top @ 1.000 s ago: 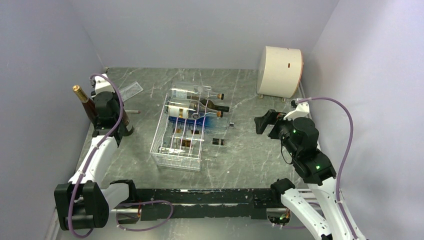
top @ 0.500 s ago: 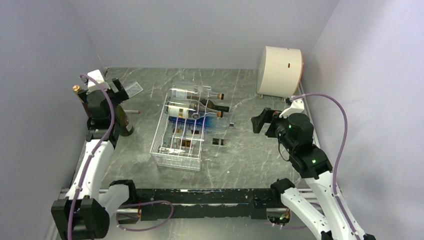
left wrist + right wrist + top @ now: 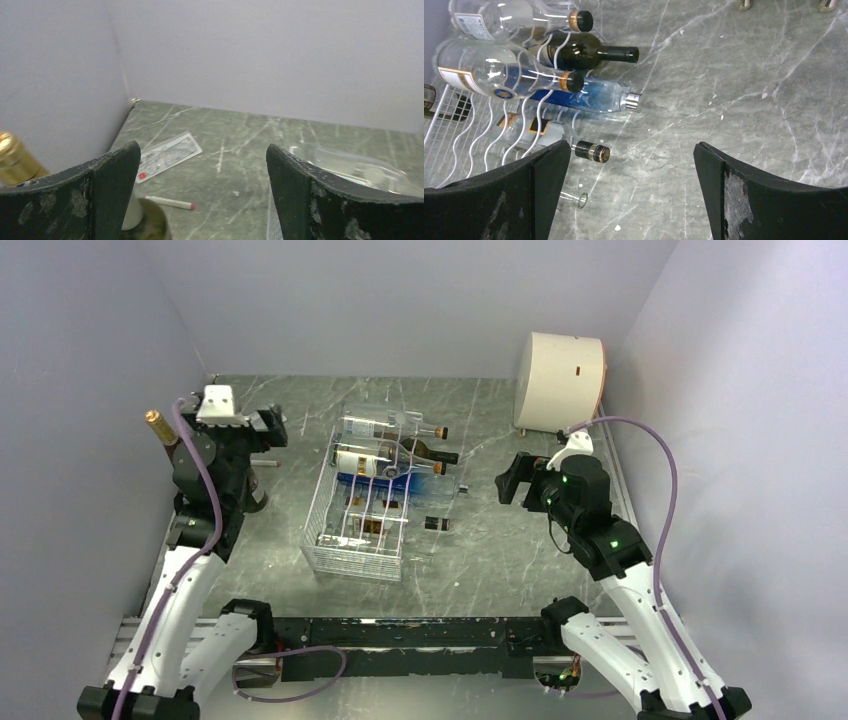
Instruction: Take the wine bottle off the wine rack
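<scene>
My left gripper (image 3: 268, 430) has its jaws wide apart with nothing in them, above the table (image 3: 480, 550) at 10 o'clock of the wine rack (image 3: 355, 558). The wine bottle (image 3: 156, 422) has a gold foil top and a dark body. It stands on the table off the rack, by the left wall at the rack's 9 o'clock, mostly hidden behind my left arm. I can't see a label on it. My right gripper (image 3: 510, 480) is spread open too and empty, at the rack's 3 o'clock, near the bottle necks but apart from them.

The rack sits mid-table with its long axis running 12 to 6. In the right wrist view the bottles lie with their necks out over the 3 o'clock side:
- The top clear bottle (image 3: 514, 17) has a black cap and a white label, print too small to read.
- The dark green bottle (image 3: 584, 52) has a black capsule and no label in view.
- The second clear bottle (image 3: 489, 67) has a cream label with a round blue emblem, wording illegible.
- The blue bottle (image 3: 589, 100) has a silver cap.
- The gold-banded bottle (image 3: 539, 132) has a tan and black label, unreadable.

In the left wrist view a printed slip (image 3: 167, 155) with a red mark lies flat, its text blurred. A white stick (image 3: 167, 202) with a red tip lies just beside it. The cream drum (image 3: 560, 380) is at the rack's 2 o'clock, with a small reddish mark on its face.
</scene>
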Robot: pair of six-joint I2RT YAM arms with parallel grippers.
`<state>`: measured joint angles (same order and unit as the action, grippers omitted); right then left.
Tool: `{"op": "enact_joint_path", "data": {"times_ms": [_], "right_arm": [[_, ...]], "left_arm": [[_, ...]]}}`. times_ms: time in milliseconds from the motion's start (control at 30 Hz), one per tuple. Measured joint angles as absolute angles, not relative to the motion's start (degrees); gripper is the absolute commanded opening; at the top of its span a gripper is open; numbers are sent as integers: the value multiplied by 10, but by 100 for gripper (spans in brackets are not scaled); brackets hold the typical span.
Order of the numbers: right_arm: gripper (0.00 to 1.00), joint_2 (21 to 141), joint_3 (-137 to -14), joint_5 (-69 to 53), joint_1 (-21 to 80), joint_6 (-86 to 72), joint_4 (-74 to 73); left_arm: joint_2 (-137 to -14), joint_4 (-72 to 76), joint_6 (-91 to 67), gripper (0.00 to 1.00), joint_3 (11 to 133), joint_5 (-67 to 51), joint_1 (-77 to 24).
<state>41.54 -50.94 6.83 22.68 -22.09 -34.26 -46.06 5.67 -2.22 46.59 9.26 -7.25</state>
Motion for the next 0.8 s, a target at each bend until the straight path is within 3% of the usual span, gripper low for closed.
{"op": "enact_joint_path", "data": {"times_ms": [200,400,567,800], "right_arm": [[100,429,-509,69,227,-227,-350],[100,429,-509,69,227,-229,-350],[100,428,-509,57,227,-229,-349],[100,407,-509,54,227,-229,-347]], "left_arm": [[-499,53,-4,86,488,-41,-171],[-606,13,18,89,537,-147,-270],[-641,-26,52,90,538,-150,-344],[-667,-47,163,99,542,-67,-479]]}}
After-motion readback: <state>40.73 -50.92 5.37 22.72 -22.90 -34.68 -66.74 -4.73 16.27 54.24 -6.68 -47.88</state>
